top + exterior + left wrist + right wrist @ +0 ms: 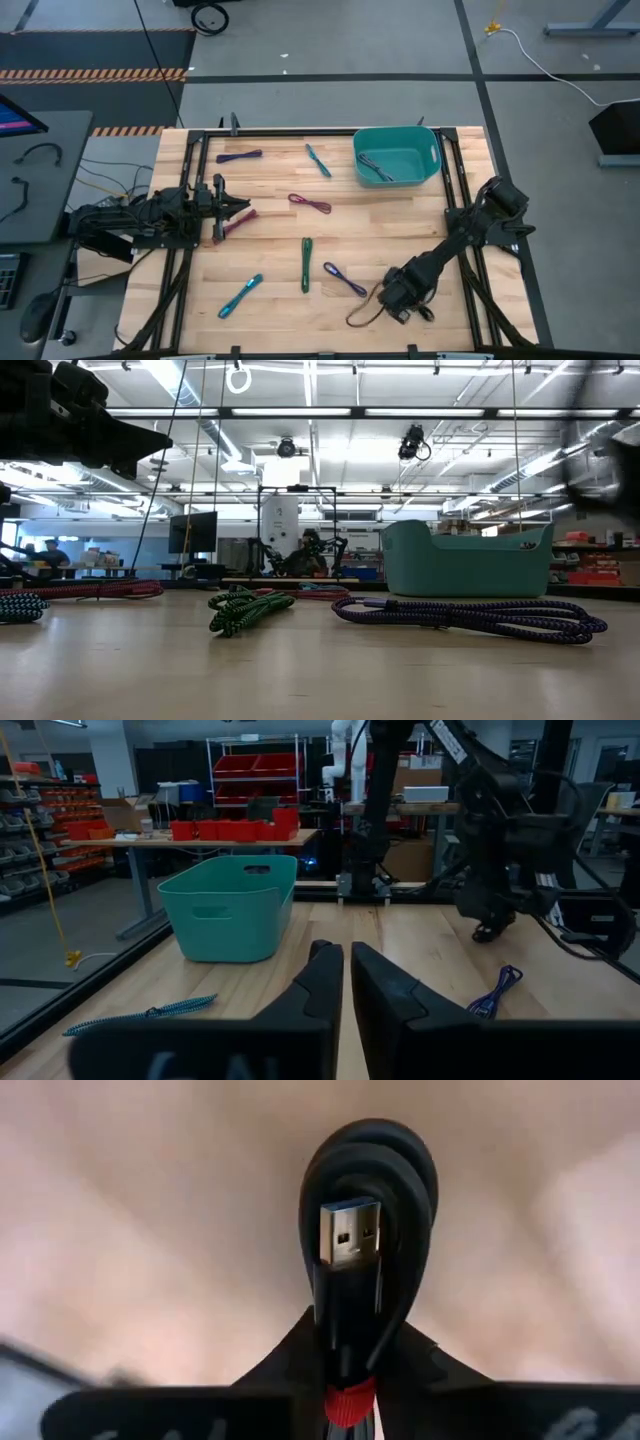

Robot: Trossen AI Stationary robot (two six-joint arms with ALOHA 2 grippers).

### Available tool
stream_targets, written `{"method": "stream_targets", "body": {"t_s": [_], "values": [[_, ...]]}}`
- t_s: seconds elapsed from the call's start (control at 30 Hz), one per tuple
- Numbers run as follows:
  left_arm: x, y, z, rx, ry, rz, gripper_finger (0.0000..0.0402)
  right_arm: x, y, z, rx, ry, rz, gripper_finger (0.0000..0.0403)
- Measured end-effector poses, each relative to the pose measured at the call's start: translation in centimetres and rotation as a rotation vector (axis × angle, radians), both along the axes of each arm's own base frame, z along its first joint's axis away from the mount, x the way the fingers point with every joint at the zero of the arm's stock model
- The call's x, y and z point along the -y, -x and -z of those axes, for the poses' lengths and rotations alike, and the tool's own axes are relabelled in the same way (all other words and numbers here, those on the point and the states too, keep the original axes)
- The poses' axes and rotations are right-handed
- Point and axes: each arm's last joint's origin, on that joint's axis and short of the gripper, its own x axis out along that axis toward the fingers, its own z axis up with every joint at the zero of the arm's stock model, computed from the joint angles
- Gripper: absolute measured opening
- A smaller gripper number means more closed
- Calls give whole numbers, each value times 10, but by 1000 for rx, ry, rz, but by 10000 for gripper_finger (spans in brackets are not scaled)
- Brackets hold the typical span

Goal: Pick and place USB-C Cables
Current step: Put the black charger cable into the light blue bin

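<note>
Near the bench's [400, 225] right front edge, the right claw [350, 1380] pinches a black cable bundle [365, 1220] at its red tie; light and floppy, it grips best mid-coil. Other bundles lie scattered across the wood, one already inside the far teal bin [397, 155]. The left claw [345, 980], pressed together, waits at left.

Left arm stretched low along the worktop's left edge, left gripper [243, 208] pointing toward the middle, fingers [318, 988] pressed nearly together with only a thin gap, nothing between them. Right arm folded down from the right edge toward the near right corner, right gripper [397, 297] close above the worktop, clamped on a black cable bundle [368, 1230].
</note>
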Motion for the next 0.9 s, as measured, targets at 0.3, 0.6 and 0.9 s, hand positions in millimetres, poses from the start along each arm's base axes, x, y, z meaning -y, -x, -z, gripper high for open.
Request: {"method": "stream_targets", "body": {"t_s": [0.3, 0.6, 0.9], "values": [[0, 0, 0, 0, 0, 0, 27, 84, -14, -84, 391, 161, 270, 58], [0, 0, 0, 0, 0, 0, 33, 241, 1, -128, 560, 379, 550, 58], [0, 0, 0, 0, 0, 0, 29, 350, 33, -99, 395, 479, 630, 58]]}}
